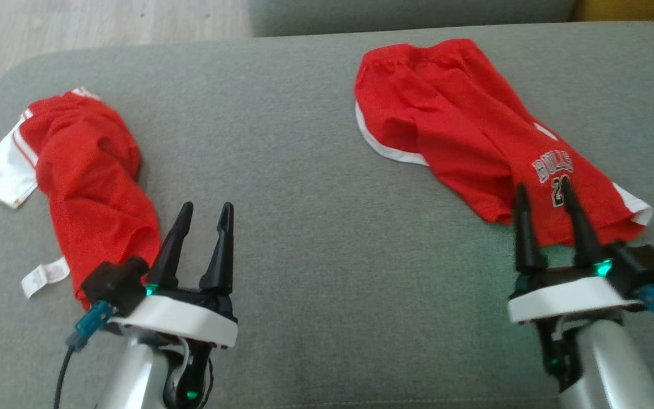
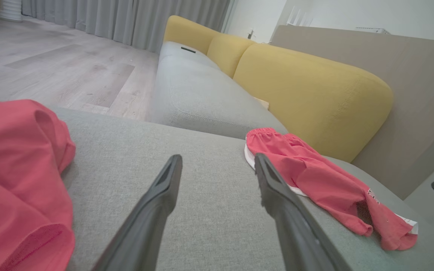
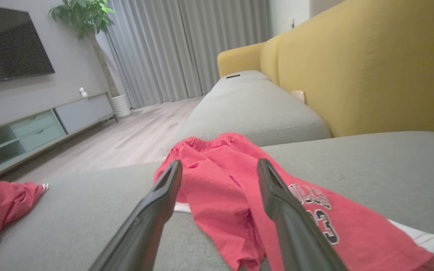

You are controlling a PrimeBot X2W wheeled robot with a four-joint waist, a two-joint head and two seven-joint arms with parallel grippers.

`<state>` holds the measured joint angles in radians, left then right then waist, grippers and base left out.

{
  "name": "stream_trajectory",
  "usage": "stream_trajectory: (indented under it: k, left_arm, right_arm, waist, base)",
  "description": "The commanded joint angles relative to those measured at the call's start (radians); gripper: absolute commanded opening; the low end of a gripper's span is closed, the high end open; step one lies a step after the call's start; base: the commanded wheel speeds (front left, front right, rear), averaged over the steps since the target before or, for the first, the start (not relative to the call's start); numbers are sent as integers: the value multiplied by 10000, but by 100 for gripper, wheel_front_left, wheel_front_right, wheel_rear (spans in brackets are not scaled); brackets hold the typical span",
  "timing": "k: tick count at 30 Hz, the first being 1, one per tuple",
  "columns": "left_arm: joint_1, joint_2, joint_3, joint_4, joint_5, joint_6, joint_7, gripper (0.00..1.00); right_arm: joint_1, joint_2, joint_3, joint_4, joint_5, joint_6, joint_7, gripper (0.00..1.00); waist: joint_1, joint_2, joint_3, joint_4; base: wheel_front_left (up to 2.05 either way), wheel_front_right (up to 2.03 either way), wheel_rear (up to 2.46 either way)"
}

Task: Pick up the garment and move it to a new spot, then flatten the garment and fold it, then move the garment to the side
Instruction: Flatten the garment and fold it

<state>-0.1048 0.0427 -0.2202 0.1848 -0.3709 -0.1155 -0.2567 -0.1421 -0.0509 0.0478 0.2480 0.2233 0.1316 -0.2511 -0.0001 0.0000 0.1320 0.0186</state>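
1. Both hands are spread wide and hold nothing. The left hand (image 1: 206, 207) is just beside the crumpled jersey (image 1: 88, 170), and the right hand (image 1: 543, 186) is at the near hem of the shorts (image 1: 446, 113).
2. Both garments lie well apart on the grey cushion (image 1: 304, 170). With two red garments, the wrong one could be taken.
3. The cushion is soft, so a pinch may catch one layer only and the cloth would bunch or slip.
4. There are no containers here, and both garments lie loose.
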Motion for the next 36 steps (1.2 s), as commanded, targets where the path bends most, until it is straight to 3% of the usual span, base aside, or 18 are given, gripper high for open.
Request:
stream_trajectory:
  k: [1,9,17,24,25,26,27,31,36]
  left_arm:
    - [-383,75,197,-309,90,-45,-51,100]
    - [-504,75,-5,-245,-5,-73,-51,100]
    - [-684,75,-215,-202,-125,-92,-51,100]
    - [-785,75,-198,-239,-189,-95,-51,100]
    - [-786,75,-173,-248,-186,-93,-51,100]
    - [-790,75,-145,-251,-185,-89,-51,100]
    - [-794,75,-112,-246,-181,-82,-51,100]
    - [-811,75,-59,-201,-142,-78,-51,100]
    - [-747,75,40,-131,-59,-86,-51,100]
  right_arm:
    - [-253,6,556,-32,-292,-9,-106,100]
    - [-937,6,993,1948,-824,-9,-56,100]
    - [-2344,6,-519,4105,-1973,-9,-61,100]
    - [-3150,7,-1632,5509,-2813,-9,-80,100]
    - [-3245,7,-1657,5694,-2856,-9,-83,94]
    - [-3339,7,-1657,5848,-2883,-9,-86,63]
    - [-3428,7,-1631,5981,-2896,-9,-89,0]
    - [-3652,7,-981,6067,-2432,-9,-101,0]
    - [-3257,7,725,4862,-1009,-9,-104,0]
  waist:
    - [1,0,163,232]
    - [1,0,547,857]
    - [1,0,931,1601]
    - [1,0,1126,1826]
    - [1,0,1144,1803]
    - [1,0,1156,1773]
    - [1,0,1159,1724]
    - [1,0,1087,1452]
    - [1,0,757,959]
  base:
    - [0,0,0]
    - [0,0,0]
    - [0,0,0]
    - [0,0,0]
    - [0,0,0]
    - [0,0,0]
    - [0,0,0]
    - [0,0,0]
    - [0,0,0]
